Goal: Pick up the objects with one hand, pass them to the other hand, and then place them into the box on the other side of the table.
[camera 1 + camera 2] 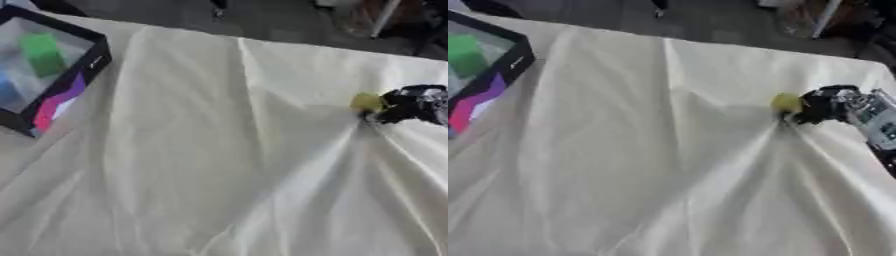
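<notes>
A small yellow-green round object [786, 103] sits on the cream cloth at the right side of the table. My right hand [826, 105] comes in from the right edge, its black fingers curled against the object and pressing into the cloth, which bunches into folds under them. A black-walled box [52, 70] stands at the far left; inside it I see a green block [42, 54] and something blue [7, 90]. My left hand shows in neither view.
The cream cloth [219, 165] covers the whole table and lies in long wrinkles running toward the right hand. The box has a pink and purple patch on its outer wall [58, 104]. Dark floor and a pole lie beyond the table's far edge.
</notes>
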You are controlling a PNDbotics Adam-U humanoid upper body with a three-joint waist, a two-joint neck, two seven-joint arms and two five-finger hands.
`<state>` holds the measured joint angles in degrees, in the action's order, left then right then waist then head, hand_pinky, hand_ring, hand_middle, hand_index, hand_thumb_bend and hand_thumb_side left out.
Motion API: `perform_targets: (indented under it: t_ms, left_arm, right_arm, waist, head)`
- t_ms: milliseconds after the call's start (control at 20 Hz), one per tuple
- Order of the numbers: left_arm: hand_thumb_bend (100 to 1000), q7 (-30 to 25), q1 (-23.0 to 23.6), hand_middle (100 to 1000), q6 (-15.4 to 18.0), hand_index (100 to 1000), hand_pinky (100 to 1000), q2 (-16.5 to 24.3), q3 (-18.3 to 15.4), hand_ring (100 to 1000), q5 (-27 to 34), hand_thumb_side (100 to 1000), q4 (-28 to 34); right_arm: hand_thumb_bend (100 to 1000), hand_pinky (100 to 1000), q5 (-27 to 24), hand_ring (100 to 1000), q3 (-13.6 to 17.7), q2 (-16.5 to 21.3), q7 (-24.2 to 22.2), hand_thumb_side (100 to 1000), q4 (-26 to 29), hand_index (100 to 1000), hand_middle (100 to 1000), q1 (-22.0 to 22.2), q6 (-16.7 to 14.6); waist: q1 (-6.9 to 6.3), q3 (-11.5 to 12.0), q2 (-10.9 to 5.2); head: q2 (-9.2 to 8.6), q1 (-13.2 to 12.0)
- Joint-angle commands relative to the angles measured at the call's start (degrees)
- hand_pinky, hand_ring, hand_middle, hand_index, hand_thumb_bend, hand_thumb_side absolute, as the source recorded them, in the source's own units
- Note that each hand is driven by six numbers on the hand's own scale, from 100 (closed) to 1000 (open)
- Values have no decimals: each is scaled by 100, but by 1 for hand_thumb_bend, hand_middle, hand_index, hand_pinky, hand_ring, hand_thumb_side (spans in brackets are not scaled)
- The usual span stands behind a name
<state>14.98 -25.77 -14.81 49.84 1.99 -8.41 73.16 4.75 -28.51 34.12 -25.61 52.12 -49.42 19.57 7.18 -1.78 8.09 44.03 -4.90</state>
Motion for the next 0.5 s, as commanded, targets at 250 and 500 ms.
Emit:
perform_targets:
  t_ms: [250, 500]
  left_arm:
    - [100, -6, -66, 665, -3, 779, 948, 192, -40, 736, -50, 519, 37]
    - [100, -7, -69, 666, -2, 779, 948, 187, -42, 736, -54, 518, 35]
  right_arm:
    - [100, 901, -214, 801, 31, 207, -116, 269, 90, 823, 837, -128, 55]
    - [100, 906, -355, 809, 55, 181, -182, 293, 52, 822, 864, -130, 129]
  waist:
    - [-23, 12, -35]
    - [-27, 21, -28]
  head:
    - [9, -16]
    - [9, -13]
